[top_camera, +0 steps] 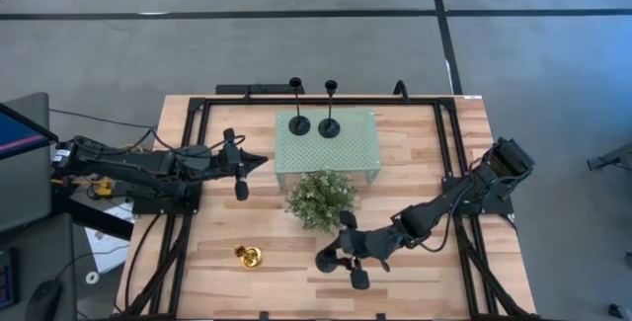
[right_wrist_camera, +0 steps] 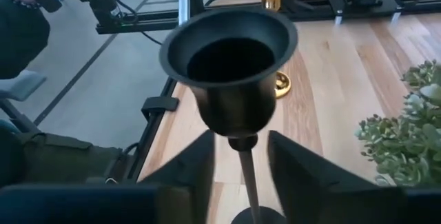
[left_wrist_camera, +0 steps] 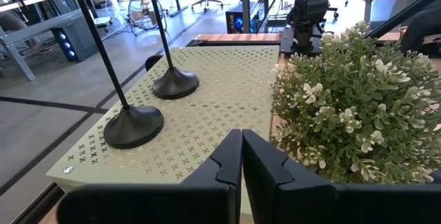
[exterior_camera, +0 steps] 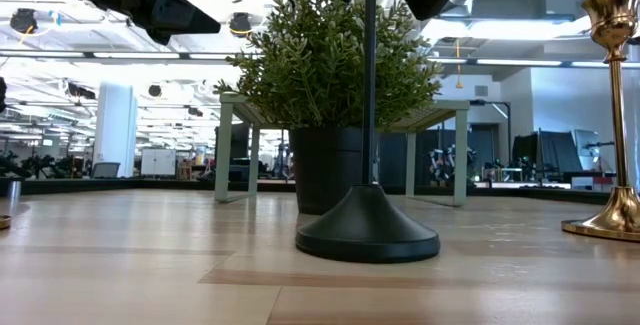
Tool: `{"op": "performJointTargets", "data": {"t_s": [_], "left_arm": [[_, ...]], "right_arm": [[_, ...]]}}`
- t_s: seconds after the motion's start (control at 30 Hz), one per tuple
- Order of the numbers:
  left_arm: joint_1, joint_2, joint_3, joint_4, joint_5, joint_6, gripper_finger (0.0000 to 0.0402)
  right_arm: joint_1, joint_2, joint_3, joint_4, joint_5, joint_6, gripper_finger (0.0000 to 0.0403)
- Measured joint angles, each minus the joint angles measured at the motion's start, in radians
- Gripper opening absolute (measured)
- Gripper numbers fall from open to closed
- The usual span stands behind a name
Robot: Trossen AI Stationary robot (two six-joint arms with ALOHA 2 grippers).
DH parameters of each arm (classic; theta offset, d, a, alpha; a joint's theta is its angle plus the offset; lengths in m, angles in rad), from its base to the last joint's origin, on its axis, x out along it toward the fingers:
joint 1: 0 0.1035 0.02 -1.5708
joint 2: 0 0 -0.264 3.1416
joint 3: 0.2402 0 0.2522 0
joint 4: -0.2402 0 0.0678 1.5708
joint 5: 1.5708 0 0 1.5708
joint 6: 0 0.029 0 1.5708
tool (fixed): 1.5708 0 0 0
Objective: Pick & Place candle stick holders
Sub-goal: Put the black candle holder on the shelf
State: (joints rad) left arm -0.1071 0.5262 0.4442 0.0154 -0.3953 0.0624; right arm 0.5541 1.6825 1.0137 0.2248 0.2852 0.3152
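Observation:
Two black candle stick holders [top_camera: 298, 123] [top_camera: 329, 126] stand upright on their disc bases on a pale green perforated stand [top_camera: 355, 148]; the left wrist view shows them too [left_wrist_camera: 134, 124] [left_wrist_camera: 176, 83]. A third black holder [top_camera: 326, 260] stands on the wooden table in front of the plant. My right gripper [right_wrist_camera: 241, 172] is open, one finger on each side of its thin stem [right_wrist_camera: 247, 182] below the cup [right_wrist_camera: 231, 58], not touching it. A gold holder [top_camera: 249, 256] stands near the table's near left. My left gripper [left_wrist_camera: 241, 162] is shut and empty beside the stand's left edge.
A bushy green plant [top_camera: 321, 199] in a dark pot stands mid-table between the green stand and the third black holder. The low view shows that holder's base [exterior_camera: 367, 227] on the table and a gold holder [exterior_camera: 615, 115] to one side. Black frame rails run along the table's edges.

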Motion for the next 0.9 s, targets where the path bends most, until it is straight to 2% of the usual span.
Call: {"op": "performJointTargets", "data": {"t_s": [0.2, 0.27, 0.43, 0.63, 0.73, 0.9], "left_arm": [[0.0, 0.0, 0.0, 0.0, 0.0, 0.0, 0.0011], [0.0, 0.0, 0.0, 0.0, 0.0, 0.0, 0.0011], [0.0, 0.0, 0.0, 0.0, 0.0, 0.0, 0.0011], [0.0, 0.0, 0.0, 0.0, 0.0, 0.0, 0.0011], [0.0, 0.0, 0.0, 0.0, 0.0, 0.0, 0.0011], [0.0, 0.0, 0.0, 0.0, 0.0, 0.0, 0.0011]], "right_arm": [[0.0, 0.0, 0.0, 0.001, 0.004, -0.001, 0.0029], [0.001, -0.008, 0.0, -0.002, 0.01, -0.004, 0.0011], [0.009, -0.071, -0.001, -0.004, 0.006, -0.001, 0.0007], [0.018, -0.235, -0.001, -0.065, 0.007, -0.008, 0.0004], [0.016, -0.342, 0.007, -0.155, 0.007, -0.008, 0.0003], [-0.025, -0.484, 0.123, -0.407, 0.006, -0.067, 0.0002]]}}
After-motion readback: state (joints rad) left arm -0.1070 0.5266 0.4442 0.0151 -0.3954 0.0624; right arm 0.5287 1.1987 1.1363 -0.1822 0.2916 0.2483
